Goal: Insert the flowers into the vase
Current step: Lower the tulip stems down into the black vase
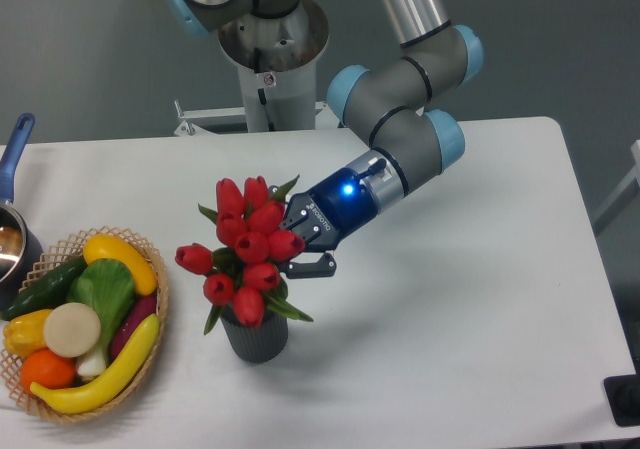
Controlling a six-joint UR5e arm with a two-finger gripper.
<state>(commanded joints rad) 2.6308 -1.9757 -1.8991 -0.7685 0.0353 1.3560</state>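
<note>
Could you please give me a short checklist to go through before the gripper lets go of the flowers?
1. Stems inside the vase mouth: cannot tell; leaves and buds hide the rim.
2. Flowers sit above the vase: ok, the bunch hangs right over it.
3. Bunch upright: not ok, it leans towards the basket side.
4. Gripper holding the bunch: ok, its fingers are closed at the bunch's right side.
5. Vase standing upright on the table: ok.
6. Basket apart from the vase: ok, a gap of bare table shows between them.
</note>
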